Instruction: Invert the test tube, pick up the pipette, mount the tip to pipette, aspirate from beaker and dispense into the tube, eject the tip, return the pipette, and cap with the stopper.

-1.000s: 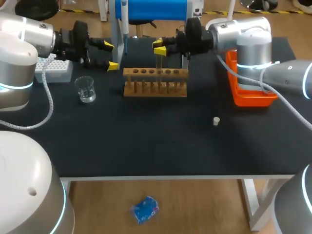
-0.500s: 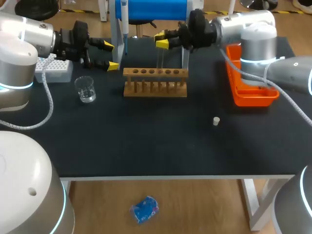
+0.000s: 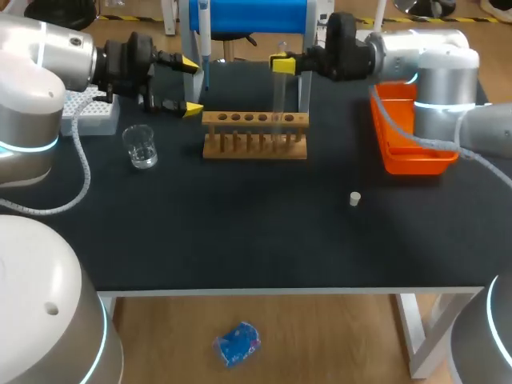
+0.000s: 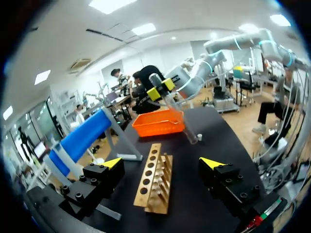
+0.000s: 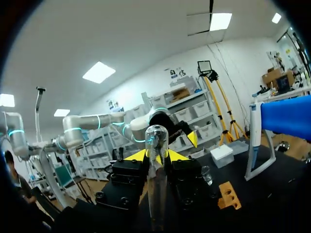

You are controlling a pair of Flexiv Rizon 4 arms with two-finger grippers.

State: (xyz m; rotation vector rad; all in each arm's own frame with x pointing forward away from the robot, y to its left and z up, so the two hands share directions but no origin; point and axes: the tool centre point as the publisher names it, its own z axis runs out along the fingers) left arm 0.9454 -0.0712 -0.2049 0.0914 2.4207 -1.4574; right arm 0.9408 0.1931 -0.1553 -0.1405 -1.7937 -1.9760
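My right gripper [image 3: 282,62] is shut on a clear test tube [image 3: 278,88], held roughly upright over the wooden rack [image 3: 254,134]. In the right wrist view the test tube [image 5: 156,160] stands between my yellow fingertips [image 5: 136,156], rounded end outward. My left gripper [image 3: 190,86] stands open left of the rack, near the pipette [image 3: 203,36] hanging on its stand. The left wrist view shows the rack [image 4: 154,179] under my left gripper [image 4: 162,163] and the held test tube [image 4: 174,109] beyond. The beaker [image 3: 140,146] is left of the rack and the small white stopper [image 3: 354,198] lies at the right.
A white tip box [image 3: 88,112] sits at the far left behind the beaker. An orange tray [image 3: 410,152] stands at the right under my right arm. The blue-topped stand [image 3: 244,16] rises behind the rack.
My right gripper has risen and moved right with the test tube, which now stands higher over the rack. My left gripper has shifted slightly right and stayed open.
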